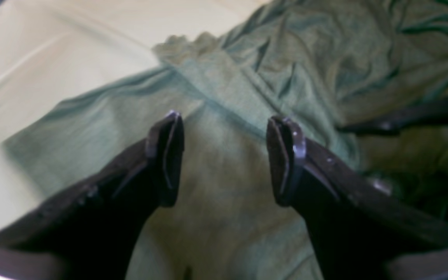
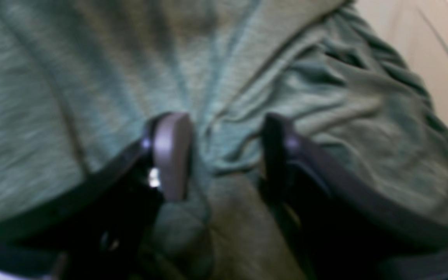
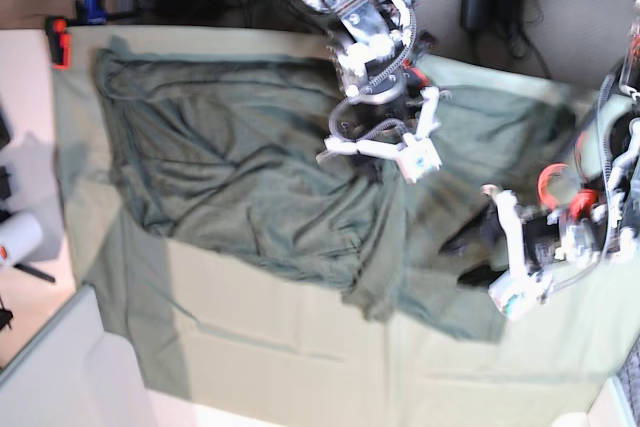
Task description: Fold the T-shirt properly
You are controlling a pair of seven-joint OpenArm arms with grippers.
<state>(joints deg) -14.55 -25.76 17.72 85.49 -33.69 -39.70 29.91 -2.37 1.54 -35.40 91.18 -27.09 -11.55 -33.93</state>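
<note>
Fabric of the wrinkled, soft-knit T-shirt [image 3: 240, 167] is lying beneath both our claws [image 3: 375, 169] [image 3: 470, 257], whose fingers we are holding apart.

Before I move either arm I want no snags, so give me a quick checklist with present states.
Left gripper open: ok
Right gripper open: ok
Left gripper holding no cloth: ok
T-shirt lying flat, without wrinkles: not ok, creased and bunched
Right gripper clear of the T-shirt: cannot tell, it is right over the folds
T-shirt neatly folded: not ok
</note>
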